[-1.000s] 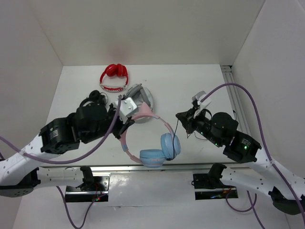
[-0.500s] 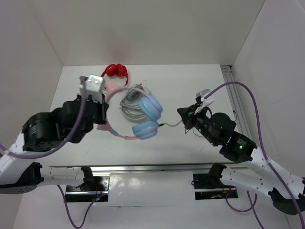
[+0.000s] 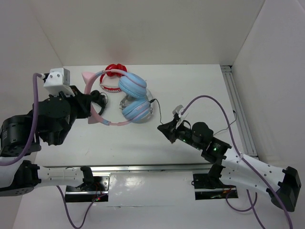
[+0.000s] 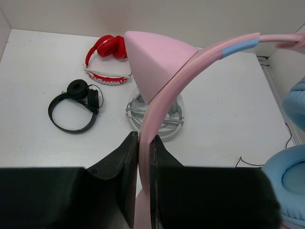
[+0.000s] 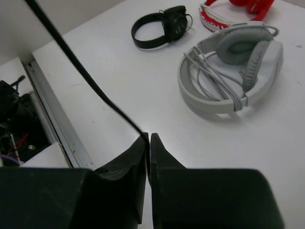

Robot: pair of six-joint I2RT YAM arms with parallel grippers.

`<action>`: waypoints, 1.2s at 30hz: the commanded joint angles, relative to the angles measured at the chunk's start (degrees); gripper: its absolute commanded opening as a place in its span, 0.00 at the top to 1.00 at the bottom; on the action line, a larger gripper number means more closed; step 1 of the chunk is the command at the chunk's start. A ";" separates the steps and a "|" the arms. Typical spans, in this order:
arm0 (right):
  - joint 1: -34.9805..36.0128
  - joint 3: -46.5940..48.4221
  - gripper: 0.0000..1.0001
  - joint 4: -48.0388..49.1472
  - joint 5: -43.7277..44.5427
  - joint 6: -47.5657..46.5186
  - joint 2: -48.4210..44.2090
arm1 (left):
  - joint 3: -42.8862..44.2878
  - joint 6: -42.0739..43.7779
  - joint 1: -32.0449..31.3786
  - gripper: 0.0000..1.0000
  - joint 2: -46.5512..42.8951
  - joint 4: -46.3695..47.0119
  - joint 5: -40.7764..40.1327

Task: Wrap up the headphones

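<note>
Holding the pink-banded, light-blue-cupped cat-ear headphones (image 3: pixel 135 109) by the headband in the left gripper (image 4: pixel 144 140), fingers clenched on it. Lifted off the white table (image 3: pixel 190 90), hanging above the grey over-ear headphones (image 5: pixel 237 47). Pinching the thin black cable (image 5: pixel 81 71) tight in the right gripper (image 5: pixel 148 139), well above the table.

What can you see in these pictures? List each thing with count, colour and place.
cat-ear headphones: one, blue cups and pink band, held up above the table
cable: one, black, trailing right from the blue cups
red headphones: one, red, back of table
grey headphones: one, grey-white, table middle
black headphones: one, black, left of the grey headphones
table: one, white, underneath
left gripper: one, black, shut on the pink band
right gripper: one, black, shut on the cable
</note>
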 commanded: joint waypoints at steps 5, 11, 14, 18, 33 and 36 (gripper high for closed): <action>-0.10 -7.24 0.75 16.43 -5.77 -0.96 2.13 | 9.31 -1.60 -0.12 1.00 4.11 10.22 1.25; -0.10 -7.94 0.66 18.80 -2.71 -1.58 7.93 | 9.32 -2.21 -0.12 1.00 4.64 10.75 1.09; -0.10 -10.49 0.62 18.81 1.07 -0.97 6.63 | 9.84 -2.74 -0.12 1.00 3.33 10.75 -1.11; -0.10 -13.91 0.55 18.81 3.72 0.36 4.25 | 10.37 -2.22 -0.12 1.00 2.19 10.75 -4.63; -0.10 -11.83 1.00 2.13 20.85 12.30 -5.06 | -4.44 8.12 -0.12 1.00 0.07 18.11 -15.00; 1.12 -6.03 1.00 -7.01 26.91 12.84 -8.05 | -9.48 12.10 1.28 1.00 0.68 26.20 -16.32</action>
